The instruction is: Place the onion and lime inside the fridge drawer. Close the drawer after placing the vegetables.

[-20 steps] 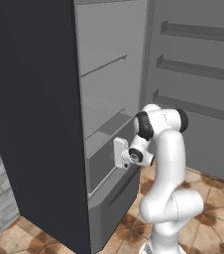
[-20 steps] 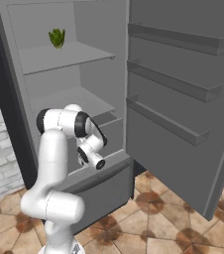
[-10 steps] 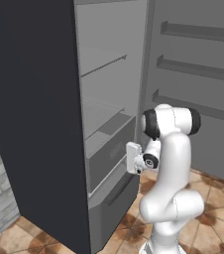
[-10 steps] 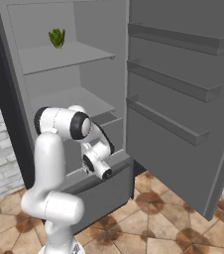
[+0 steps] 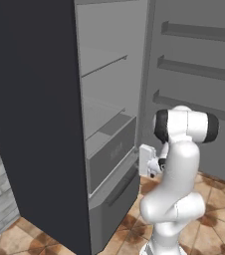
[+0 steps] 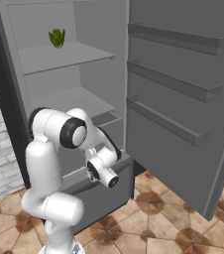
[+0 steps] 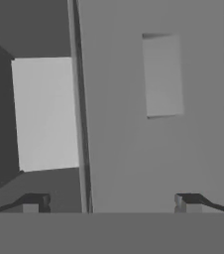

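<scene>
Your fingers (image 7: 111,203) are spread wide, holding nothing, facing the wide grey box drawer with its flat front panel (image 5: 112,154), straight ahead of the hand. It's rigid and should slide; push flat mid-panel.

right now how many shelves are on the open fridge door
3, stacked on the door's inner face: top shelf, middle shelf, bottom shelf. Any above the frame's top edge would be out of view.
</scene>
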{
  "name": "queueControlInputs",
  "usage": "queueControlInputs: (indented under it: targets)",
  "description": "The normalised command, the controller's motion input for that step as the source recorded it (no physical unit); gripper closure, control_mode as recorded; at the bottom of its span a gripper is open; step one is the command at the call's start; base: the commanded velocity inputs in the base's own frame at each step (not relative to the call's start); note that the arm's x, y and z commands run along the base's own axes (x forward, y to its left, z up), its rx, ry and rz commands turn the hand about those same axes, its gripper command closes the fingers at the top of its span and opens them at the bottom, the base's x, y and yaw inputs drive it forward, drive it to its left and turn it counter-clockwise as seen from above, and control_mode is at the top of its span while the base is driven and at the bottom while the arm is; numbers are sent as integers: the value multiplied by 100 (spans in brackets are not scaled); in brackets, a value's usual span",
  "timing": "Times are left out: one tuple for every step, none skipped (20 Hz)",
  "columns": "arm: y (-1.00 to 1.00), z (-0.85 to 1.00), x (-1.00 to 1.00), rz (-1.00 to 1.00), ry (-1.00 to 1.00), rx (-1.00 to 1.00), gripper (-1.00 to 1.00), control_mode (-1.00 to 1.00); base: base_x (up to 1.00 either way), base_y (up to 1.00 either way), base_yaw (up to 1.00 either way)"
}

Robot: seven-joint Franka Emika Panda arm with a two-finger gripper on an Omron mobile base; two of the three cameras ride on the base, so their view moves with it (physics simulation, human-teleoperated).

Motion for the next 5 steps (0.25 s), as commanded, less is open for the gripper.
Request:
queueControlInputs:
  targets:
    - [-29,49,-59,-4,0,0,-100,-100,0,0,0]
    - [-16,42,-62,-4,-2,0,-100,-100,0,0,0]
    - [-18,47,-62,-3,-2,0,-100,-100,0,0,0]
    - [-22,46,-64,-3,-2,0,-100,-100,0,0,0]
    - [-19,46,-63,-4,-2,0,-100,-100,0,0,0]
